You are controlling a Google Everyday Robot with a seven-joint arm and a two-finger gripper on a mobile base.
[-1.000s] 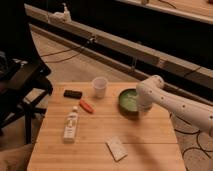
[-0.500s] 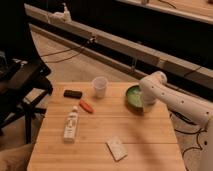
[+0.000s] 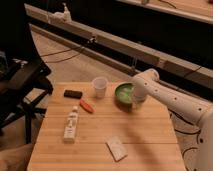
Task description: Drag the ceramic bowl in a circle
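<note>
The green ceramic bowl (image 3: 123,93) sits on the wooden table (image 3: 105,130) near its far right edge, with a darker rim and paler inside. My gripper (image 3: 135,98) comes in from the right on the white arm (image 3: 170,97) and reaches down at the bowl's right rim, covering that side of it. A small white cup (image 3: 100,87) stands to the left of the bowl.
A black flat object (image 3: 73,93), an orange item (image 3: 87,106), a white bottle lying down (image 3: 71,124) and a pale packet (image 3: 116,148) lie on the table. A black chair (image 3: 20,80) stands to the left. A low wall with cables runs behind.
The bowl and the gripper have moved a little to the left. The other objects have not moved.
</note>
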